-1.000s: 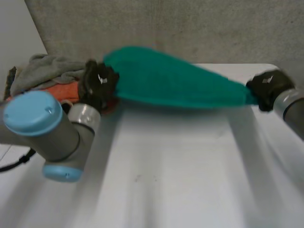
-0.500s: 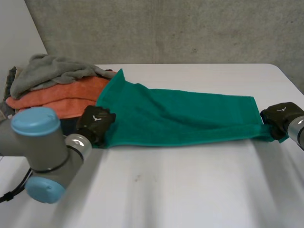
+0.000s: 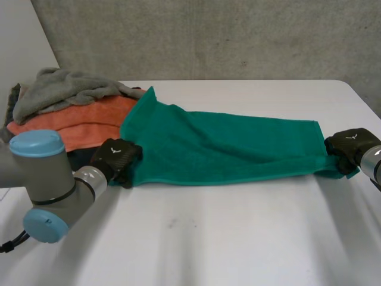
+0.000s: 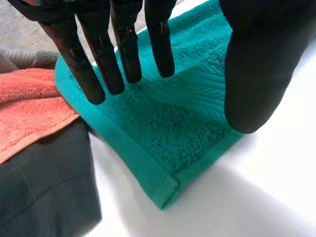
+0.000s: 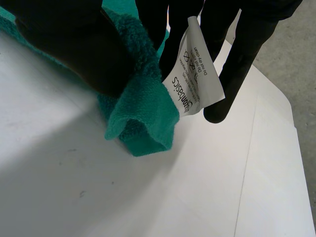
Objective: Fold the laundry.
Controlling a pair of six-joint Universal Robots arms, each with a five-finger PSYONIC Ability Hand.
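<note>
Teal towel point(image 3: 226, 149) is spread lengthwise on the bench point(image 3: 238, 238), rumpled; one end is lapped against the laundry pile point(image 3: 83, 119).

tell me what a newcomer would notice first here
A teal towel lies stretched across the white table, the right hand pinching one corner by its care label, the left hand open over the other end. A pile of grey and orange laundry sits beside it.

Lab setting: white table point(image 3: 238, 238), bare concrete wall point(image 3: 238, 36).
</note>
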